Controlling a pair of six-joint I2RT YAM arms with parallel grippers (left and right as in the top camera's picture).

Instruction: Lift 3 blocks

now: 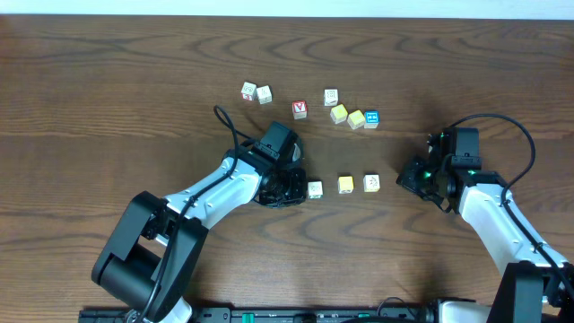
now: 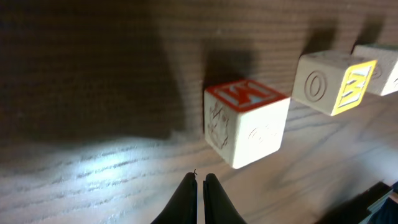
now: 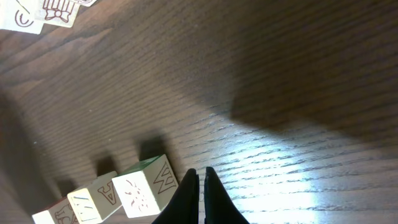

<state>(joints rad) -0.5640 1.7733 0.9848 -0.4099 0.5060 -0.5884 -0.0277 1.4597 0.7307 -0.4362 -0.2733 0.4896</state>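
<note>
I note a row of three on the table (image 1: 108, 72), white block (image 1: 315, 189) left, yellow block (image 1: 345, 185) middle, cream block (image 1: 371, 183) right, left gripper (image 2: 200, 180) pinched together, empty, just beside white block, right gripper (image 3: 200, 174) together, empty, near cream block

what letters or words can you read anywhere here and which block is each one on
"M", red: white block, left wrist view.
"O", carved: middle block of the row.
"W" or "M", unclear which way up: same block's yellow face.
"A": middle block, right wrist view.
"W": cream block.
"V": red-faced block, overhead.
Marks on the other blocks, overhead: too small to read.
</note>
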